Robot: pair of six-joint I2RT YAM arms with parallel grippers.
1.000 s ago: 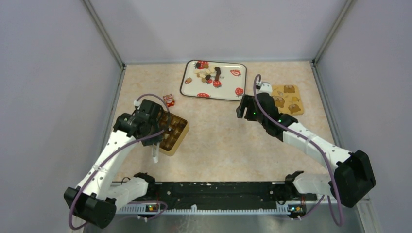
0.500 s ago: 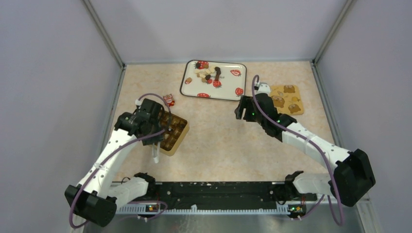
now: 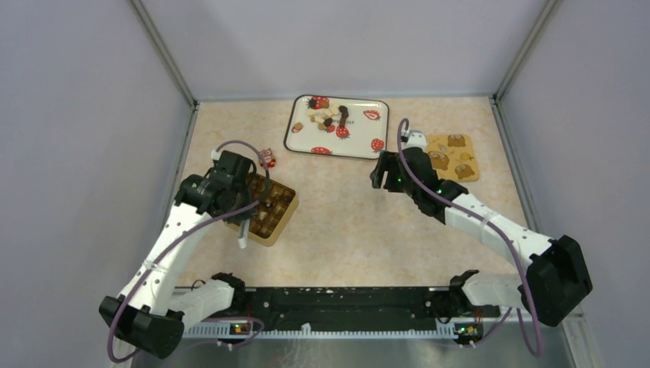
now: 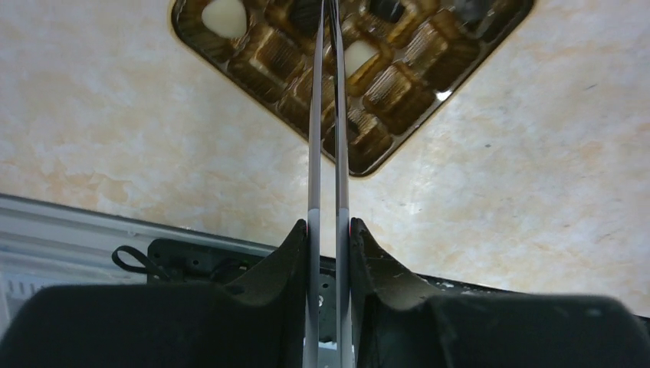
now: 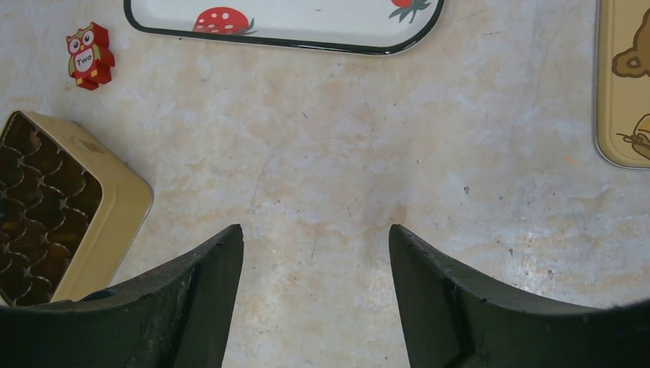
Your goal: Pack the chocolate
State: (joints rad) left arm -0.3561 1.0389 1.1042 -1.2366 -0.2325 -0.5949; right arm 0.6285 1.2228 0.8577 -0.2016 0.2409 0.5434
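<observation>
Left gripper (image 4: 328,15) fingers pressed together, nothing visible between them, tips over the gold box (image 3: 285,217); two white chocolate pieces (image 4: 224,15) sit in its cells. Right gripper (image 5: 314,234) jaws wide apart, holding nothing, above the table (image 5: 345,153); loose chocolate (image 3: 326,116) piled on the strawberry tray (image 3: 360,132).

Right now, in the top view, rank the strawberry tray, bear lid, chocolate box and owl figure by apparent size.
1. strawberry tray
2-3. chocolate box and bear lid: these look alike and each is partly covered, so unranked
4. owl figure
</observation>
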